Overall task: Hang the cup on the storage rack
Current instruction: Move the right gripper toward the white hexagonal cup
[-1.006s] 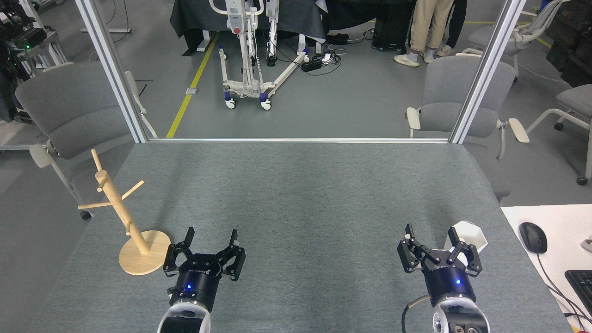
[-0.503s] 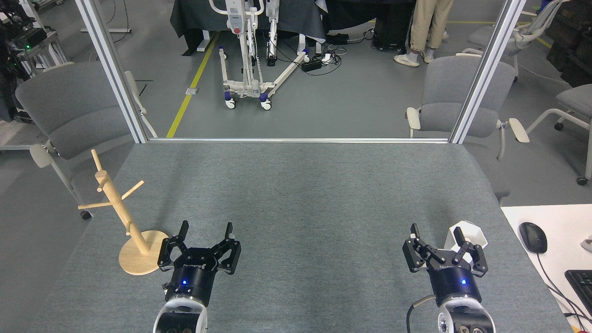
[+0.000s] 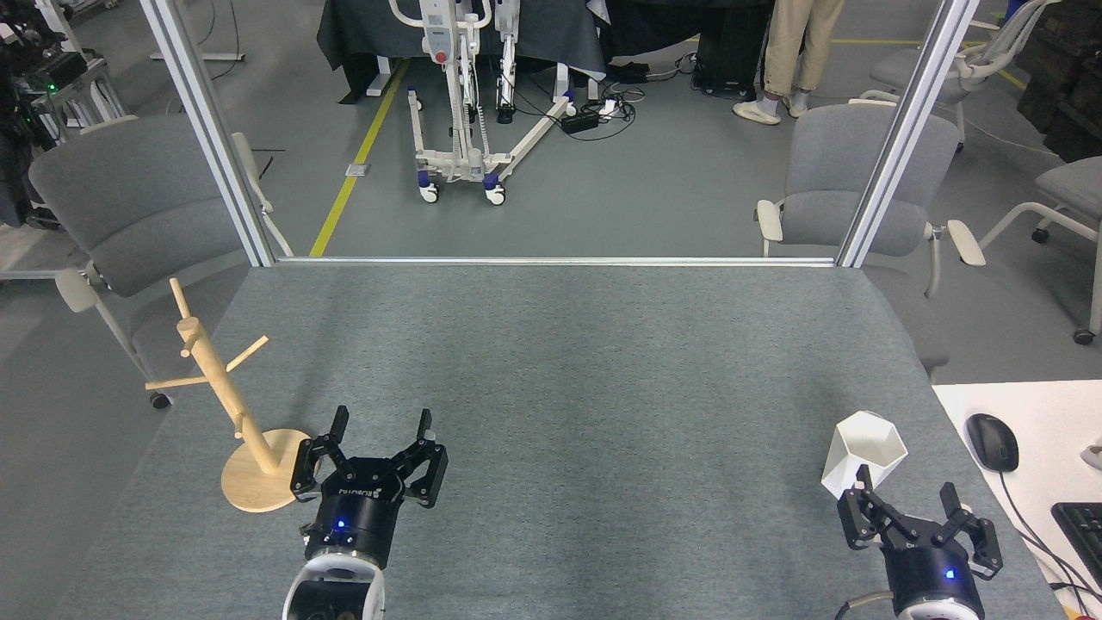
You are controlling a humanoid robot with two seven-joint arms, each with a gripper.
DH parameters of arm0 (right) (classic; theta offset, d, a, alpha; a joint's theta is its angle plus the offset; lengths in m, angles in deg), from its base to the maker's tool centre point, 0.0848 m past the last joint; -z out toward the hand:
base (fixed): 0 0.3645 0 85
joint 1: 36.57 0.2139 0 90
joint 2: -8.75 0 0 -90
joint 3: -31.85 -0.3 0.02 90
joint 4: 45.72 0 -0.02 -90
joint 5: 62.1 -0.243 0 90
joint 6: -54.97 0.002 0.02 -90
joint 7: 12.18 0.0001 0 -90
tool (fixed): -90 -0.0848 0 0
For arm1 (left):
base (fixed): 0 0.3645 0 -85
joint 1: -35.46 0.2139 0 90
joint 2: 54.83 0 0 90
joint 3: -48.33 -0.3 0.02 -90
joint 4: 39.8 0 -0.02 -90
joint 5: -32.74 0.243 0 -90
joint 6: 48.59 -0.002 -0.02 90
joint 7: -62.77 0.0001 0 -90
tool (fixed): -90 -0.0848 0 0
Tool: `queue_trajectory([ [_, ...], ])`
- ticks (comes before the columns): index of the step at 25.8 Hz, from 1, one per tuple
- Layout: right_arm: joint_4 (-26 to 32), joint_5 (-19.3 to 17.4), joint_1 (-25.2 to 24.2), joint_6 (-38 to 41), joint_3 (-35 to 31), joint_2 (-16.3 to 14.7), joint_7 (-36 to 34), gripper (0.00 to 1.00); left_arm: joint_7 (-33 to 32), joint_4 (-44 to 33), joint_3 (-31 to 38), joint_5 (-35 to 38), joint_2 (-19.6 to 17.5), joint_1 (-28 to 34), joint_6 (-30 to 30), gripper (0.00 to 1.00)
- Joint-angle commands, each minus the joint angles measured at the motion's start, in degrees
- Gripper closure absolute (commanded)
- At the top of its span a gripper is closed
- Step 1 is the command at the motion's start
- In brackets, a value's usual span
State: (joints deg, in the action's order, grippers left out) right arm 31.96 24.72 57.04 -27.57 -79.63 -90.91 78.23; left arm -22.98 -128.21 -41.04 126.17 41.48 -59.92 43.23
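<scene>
The cup point(image 3: 863, 453) stands upright near the table's point(image 3: 568, 362) right edge, its lower corner hidden behind the right claw point(image 3: 906, 481), which gapes empty. Far left stands the storage rack point(image 3: 222, 389); beside its base, the left claw point(image 3: 380, 423) is spread too (lettering unreadable).

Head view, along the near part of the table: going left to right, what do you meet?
storage rack → left hand → cup → right hand → computer mouse on the white desk beside the table.
</scene>
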Motion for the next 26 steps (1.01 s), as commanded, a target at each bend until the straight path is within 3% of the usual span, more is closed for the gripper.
queue_trajectory([
  [1,-4.2,0.02,-0.1,0.37,-0.4,-1.95,-1.46,0.0,0.32,0.16,-0.1,0.0,-0.16,0.46,0.2,0.01],
  [11,-12.47,0.02,3.77,5.9,-0.4,-6.34,-5.24,0.0,0.5,1.31,0.08,0.09,-0.07,1.95,-0.06,0.01],
  [26,-16.69,0.1,6.93,5.99,1.8,-7.4,-6.74,0.0,0.58,1.48,0.16,0.09,0.11,0.2,-0.15,0.01],
])
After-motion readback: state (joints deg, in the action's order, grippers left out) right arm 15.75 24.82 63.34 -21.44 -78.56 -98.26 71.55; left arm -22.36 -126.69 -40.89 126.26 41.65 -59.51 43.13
